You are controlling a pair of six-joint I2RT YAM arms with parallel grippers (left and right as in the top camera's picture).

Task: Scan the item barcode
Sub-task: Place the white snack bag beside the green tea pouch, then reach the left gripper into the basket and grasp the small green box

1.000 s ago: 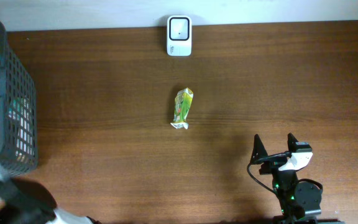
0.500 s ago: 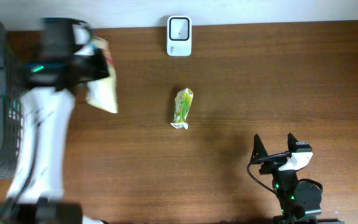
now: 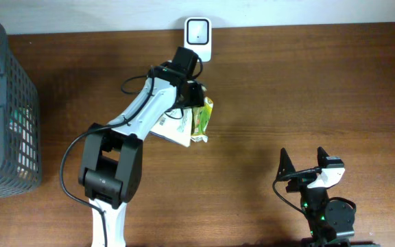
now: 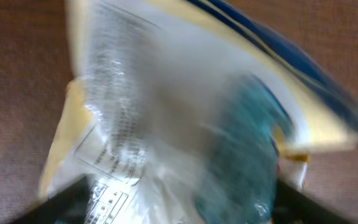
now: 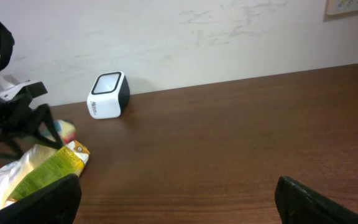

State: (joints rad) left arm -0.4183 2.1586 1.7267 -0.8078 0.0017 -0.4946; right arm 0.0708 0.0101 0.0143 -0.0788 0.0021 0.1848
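Showing a white-and-yellow crinkly plastic packet point(image 3: 171, 126) beside a green pouch point(image 3: 202, 115), near the white box scanner point(image 3: 197, 31) — likely light, soft, slippery; pinch a sealed edge — left gripper point(image 3: 189, 89) unclear, right gripper point(image 3: 302, 159) spread, empty.

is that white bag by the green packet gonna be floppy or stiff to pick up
Probably floppy: the white bag looks like thin, crinkled film. Likely light, since it looks slack, not packed. Its shiny surface may slip.

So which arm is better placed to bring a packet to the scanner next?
Left, I'd say. The left hand is right by the white packet and green packet, just in front of the scanner. The right hand sits open, far off from both.
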